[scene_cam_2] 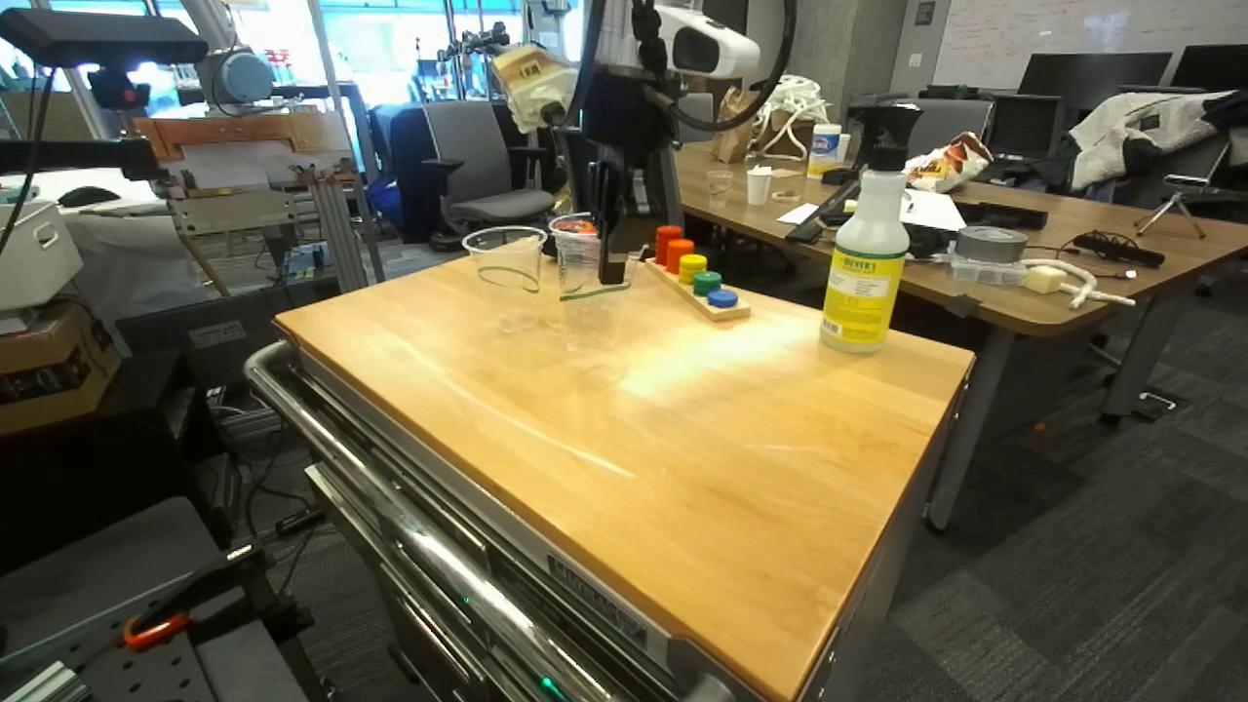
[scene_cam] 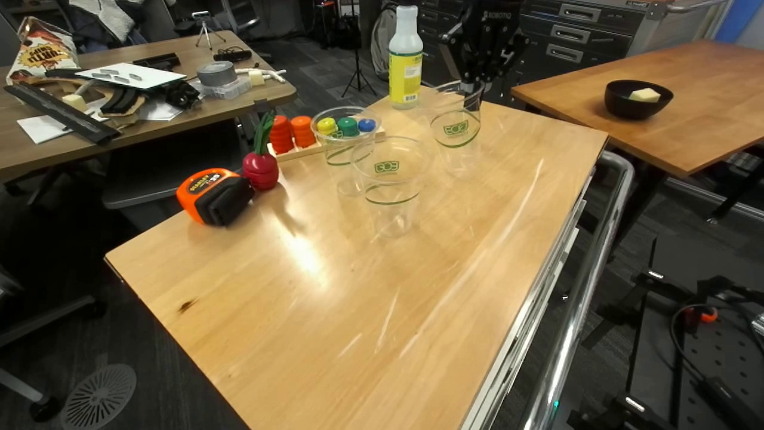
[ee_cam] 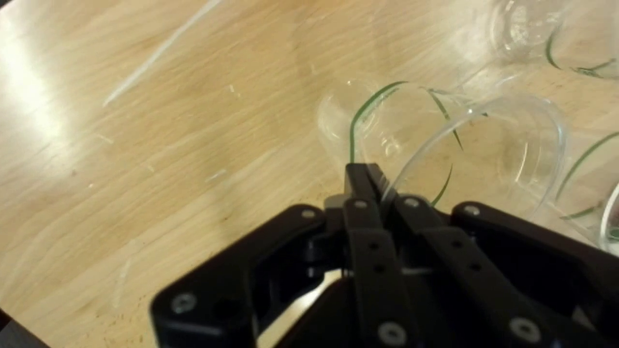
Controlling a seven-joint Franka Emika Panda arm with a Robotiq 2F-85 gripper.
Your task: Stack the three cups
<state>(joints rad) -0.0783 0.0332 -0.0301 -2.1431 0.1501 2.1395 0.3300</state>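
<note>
Three clear plastic cups with green bands are on the light wooden table top (scene_cam: 418, 286). My gripper (scene_cam: 476, 83) is shut on the rim and wall of the rear cup (scene_cam: 456, 134). In the wrist view the fingertips (ee_cam: 371, 176) pinch the wall of this cup (ee_cam: 411, 125), which looks upright or slightly tilted. I cannot tell whether its base touches the table. The front cup (scene_cam: 391, 191) and the cup behind it (scene_cam: 340, 149) stand upright, overlapping in view. In an exterior view the gripper (scene_cam_2: 614, 268) and held cup (scene_cam_2: 590, 317) partly hide one cup; the other (scene_cam_2: 505, 283) stands beside.
A yellow-green spray bottle (scene_cam: 406, 65) stands near the gripper. A wooden peg toy with coloured rings (scene_cam_2: 697, 278), a red radish toy (scene_cam: 261, 170) and an orange tape measure (scene_cam: 215, 194) lie along one table edge. A metal rail (scene_cam: 588, 269) runs along the opposite edge.
</note>
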